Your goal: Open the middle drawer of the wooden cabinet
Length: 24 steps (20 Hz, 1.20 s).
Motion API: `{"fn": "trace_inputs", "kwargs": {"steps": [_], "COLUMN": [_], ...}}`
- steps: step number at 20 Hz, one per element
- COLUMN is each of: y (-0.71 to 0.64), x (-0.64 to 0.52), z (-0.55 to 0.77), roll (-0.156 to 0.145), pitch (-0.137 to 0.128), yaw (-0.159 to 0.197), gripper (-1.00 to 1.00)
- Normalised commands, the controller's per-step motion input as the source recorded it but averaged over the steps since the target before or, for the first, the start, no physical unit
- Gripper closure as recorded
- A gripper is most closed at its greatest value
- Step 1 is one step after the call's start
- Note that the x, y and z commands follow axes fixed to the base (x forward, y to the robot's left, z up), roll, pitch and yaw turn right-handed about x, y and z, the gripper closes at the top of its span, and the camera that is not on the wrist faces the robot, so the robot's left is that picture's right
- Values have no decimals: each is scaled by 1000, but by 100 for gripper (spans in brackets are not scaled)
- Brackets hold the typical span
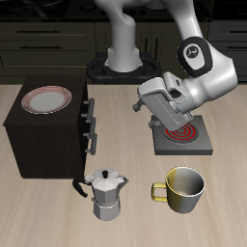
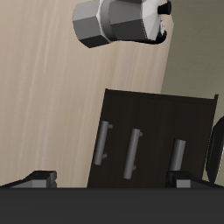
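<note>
Grey two-finger gripper [image 1: 136, 104] hangs tilted in the air, apart from the dark brown wooden cabinet [image 1: 43, 145], touching nothing; fingers spread wide, tips only just showing in the wrist view. Middle drawer [image 2: 140, 150], dark wood with a short silver bar handle [image 2: 134, 154], sits ahead of the fingers, shut flush between the top and bottom drawers. Red-rimmed white plate [image 1: 46, 99] lies on the cabinet top. Silver moka pot [image 1: 105, 193], yellow mug [image 1: 182, 189] and a small stove burner [image 1: 181, 135] stand on the table below and near the fingers.

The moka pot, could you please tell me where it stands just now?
In the exterior view the moka pot stands near the table's front edge, between the wooden cabinet and the yellow mug.
</note>
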Motion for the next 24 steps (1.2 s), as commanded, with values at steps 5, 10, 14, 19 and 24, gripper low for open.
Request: {"fn": "trace_inputs", "kwargs": {"steps": [5, 10, 14, 19, 24], "y": [-413, -361, -301, -68, -78], "x": [-58, -33, -37, 24, 66], "z": [-112, -59, -85, -124, -179], "roll": [-71, -68, -47, -3, -28], "pitch": [29, 27, 38, 20, 30], "yaw": [-18, -14, -19, 4, 3], "gripper": [-100, -100, -100, -100, -100]}}
